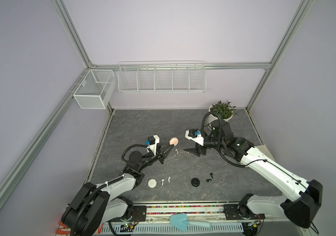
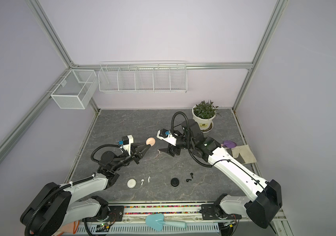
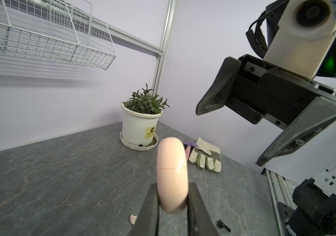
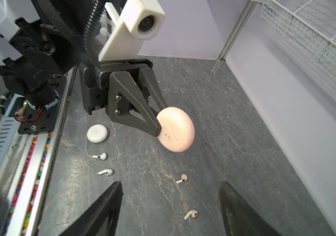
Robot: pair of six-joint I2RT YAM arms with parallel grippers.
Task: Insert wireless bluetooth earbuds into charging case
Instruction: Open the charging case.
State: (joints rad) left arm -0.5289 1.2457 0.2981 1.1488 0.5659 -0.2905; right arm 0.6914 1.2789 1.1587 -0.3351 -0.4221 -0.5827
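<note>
1. Closest to the front, a teal trowel (image 1: 180, 221) is lying on the front rail, off the counter (image 1: 142, 126).
2. Near left on the counter there's a round white case (image 1: 152, 182), lid closed. Two white earbuds (image 1: 162, 181) (image 1: 169, 179) are lying loose just right of it.
3. Further right in the same row is a black case (image 1: 195, 181), also closed. Two black earbuds (image 1: 209, 180) (image 1: 211, 174) lie just right of that one, neither in a case.
4. Mid-counter, the left gripper (image 1: 171, 146) is clamped on the rim of a pink case (image 1: 173, 141). It's holding the case up on edge, and the lid seam looks closed.
5. Two pinkish earbuds (image 4: 182, 178) (image 4: 191, 214) lie on the counter just right of that case, a bit apart from each other.
6. The right gripper (image 4: 171, 182) hangs over those two with its jaws spread wide and nothing in them.
7. On the right edge there's a work glove (image 2: 242, 153) with a purple tool (image 2: 229, 143) beside it. Farther back in the right corner stands a potted plant (image 1: 222, 111).
8. Up on the walls hang a long wire rack (image 1: 161, 78) and a mesh basket (image 1: 94, 90).
</note>
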